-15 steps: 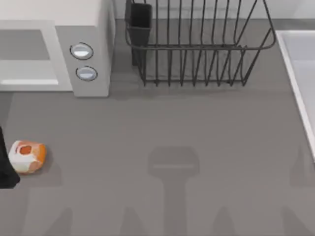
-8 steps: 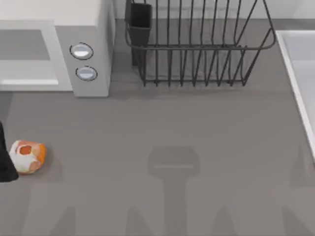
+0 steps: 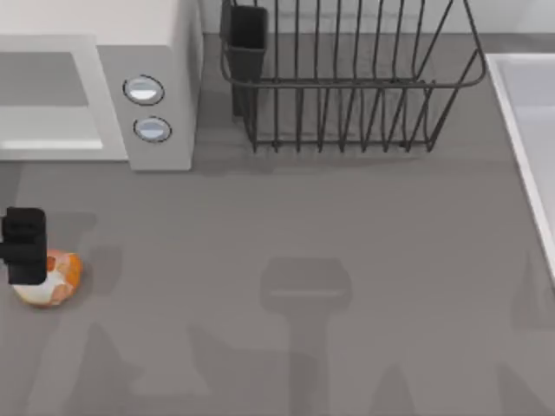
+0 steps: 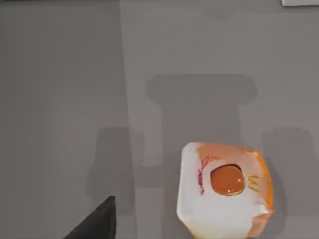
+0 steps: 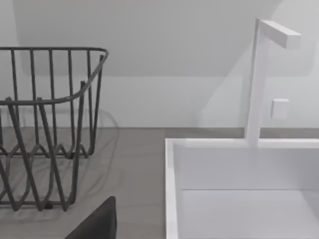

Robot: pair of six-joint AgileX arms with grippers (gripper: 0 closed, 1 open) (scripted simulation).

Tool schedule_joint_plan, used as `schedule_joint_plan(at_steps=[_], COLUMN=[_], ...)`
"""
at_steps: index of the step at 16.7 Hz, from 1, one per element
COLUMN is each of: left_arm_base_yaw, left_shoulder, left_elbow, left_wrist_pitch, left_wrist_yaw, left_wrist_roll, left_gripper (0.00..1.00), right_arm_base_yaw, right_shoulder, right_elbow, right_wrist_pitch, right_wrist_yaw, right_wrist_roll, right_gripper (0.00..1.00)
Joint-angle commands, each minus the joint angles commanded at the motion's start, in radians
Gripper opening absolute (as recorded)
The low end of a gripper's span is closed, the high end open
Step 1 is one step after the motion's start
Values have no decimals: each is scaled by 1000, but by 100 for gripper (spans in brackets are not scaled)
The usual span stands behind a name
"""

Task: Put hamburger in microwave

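The hamburger (image 3: 54, 279), a small orange-and-white wrapped lump, lies on the grey table near the left edge, in front of the microwave. In the left wrist view the hamburger (image 4: 225, 191) sits flat on the table with its orange spot facing up. My left gripper (image 3: 23, 247) hangs over the hamburger's left part and covers that side of it. The microwave (image 3: 143, 52) is a white box at the back left, with its grey cavity open to the front and two round knobs (image 3: 144, 90) on its panel. A dark part of my right gripper (image 5: 97, 224) shows in the right wrist view.
A black wire rack (image 3: 347, 78) stands at the back middle, just right of the microwave, with a dark cup (image 3: 247, 39) at its left end. A white sink (image 3: 531, 139) runs along the right edge; the right wrist view shows the sink (image 5: 172, 189) with its faucet (image 5: 256, 79).
My left gripper has come in from the table's left edge and now hangs over the hamburger's left side. The hamburger has stayed where it was.
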Motion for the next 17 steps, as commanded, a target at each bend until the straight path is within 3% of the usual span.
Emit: schedule_joint_plan(at_steps=[9,17], left_arm_base_yaw=[-26,-32], left_shoulder=[734,905], left_elbow=[483,613], left_wrist_pitch=[-407,-498], left_wrist_yaw=[-2,0], left_wrist_roll=[25,31], left_gripper=[100,100], right_arm_base_yaw=[0,0], right_shoulder=[0,0], right_elbow=[0,0], right_wrist_pitch=[0,0], right_wrist_yaw=[0,0], right_wrist_roll=[0,0], right_gripper=[100,100])
